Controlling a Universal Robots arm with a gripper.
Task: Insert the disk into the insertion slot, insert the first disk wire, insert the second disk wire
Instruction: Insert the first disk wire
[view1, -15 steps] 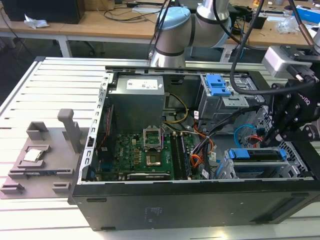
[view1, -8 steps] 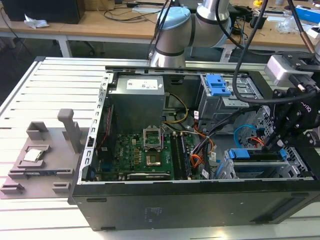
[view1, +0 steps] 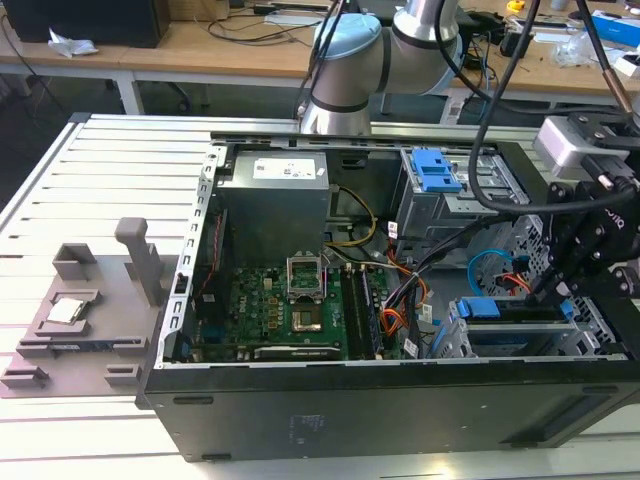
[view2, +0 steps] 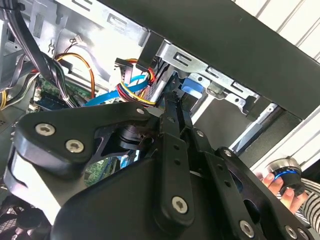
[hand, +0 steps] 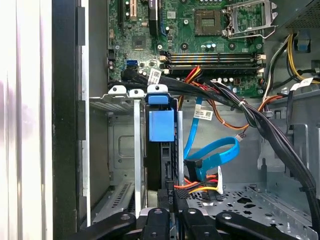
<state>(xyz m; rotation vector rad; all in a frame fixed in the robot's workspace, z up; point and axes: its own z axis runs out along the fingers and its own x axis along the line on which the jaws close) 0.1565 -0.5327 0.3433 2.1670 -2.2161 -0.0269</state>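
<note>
Nearest the lens is the gripper (hand: 172, 201), its black links narrowing to two fingers drawn close together. I judge them pinched on a black plug (hand: 172, 193), whose red, yellow and black wires trail away beside it. The narrow grip suits so thin a part, and it holds the plug against the rear edge of the disk (hand: 161, 125).

At the exterior view's left, a grey fixture (view1: 90, 310) lies on the slatted table (view1: 60, 200), well apart from the work and out of the arm's way. Next comes the open computer case (view1: 350, 410), lying on its side so the arm can reach in from above. Its green motherboard (view1: 290, 310) lies flat, with the grey power supply (view1: 275, 205) behind it. Further right is the bay with blue latch tabs (view1: 435, 170), which the gripper is not near.

Toward the exterior view's right, the insertion slot (view1: 455, 338) sits in the case's corner. The disk stands on edge inside it, the blue carrier showing at its end, so the first step looks done. A blue cable (hand: 215, 150) loops just beside the disk; I cannot tell whether its end is plugged in. In the second wrist view, a person's hand (view2: 275, 182) rests near a round knob (view2: 286, 172) outside the case.
</note>
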